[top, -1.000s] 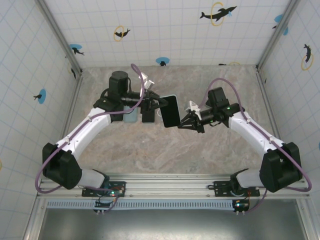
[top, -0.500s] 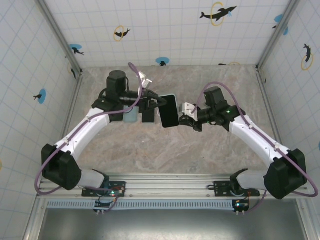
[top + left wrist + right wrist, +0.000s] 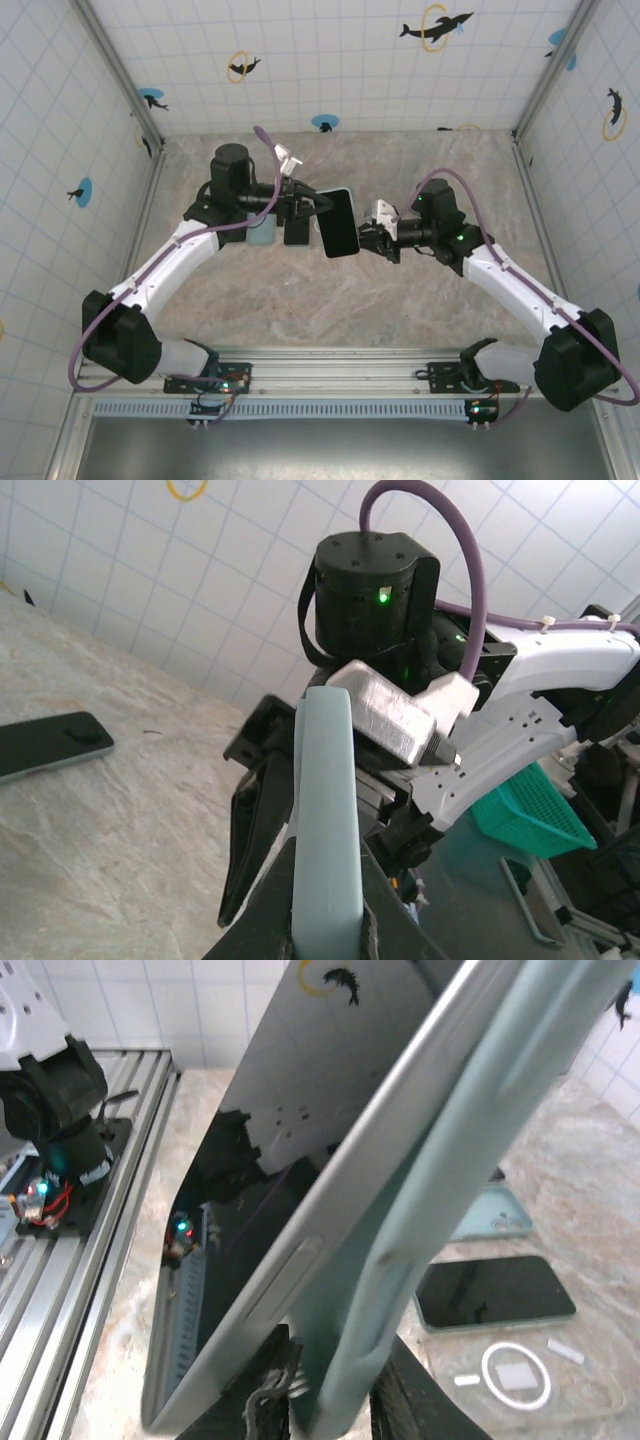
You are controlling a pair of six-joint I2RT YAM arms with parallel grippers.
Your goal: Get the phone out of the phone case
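Phone (image 3: 340, 222) sits in its pale-blue phone case (image 3: 325, 810), held on edge in the air above the middle of the marble table (image 3: 400, 290); right wrist view shows the case rim standing off the phone's side. Left gripper (image 3: 320, 208) is clamped tight on the case edge. Right gripper (image 3: 363, 238) is at the opposite edge, rim between its fingers, jaws narrow; can't tell if it's actually gripping.

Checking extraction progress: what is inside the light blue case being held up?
The phone, partly seated: in the right wrist view its silver edge stands away from the wall of the light blue case. The phone covers the case's inner back and far edge.
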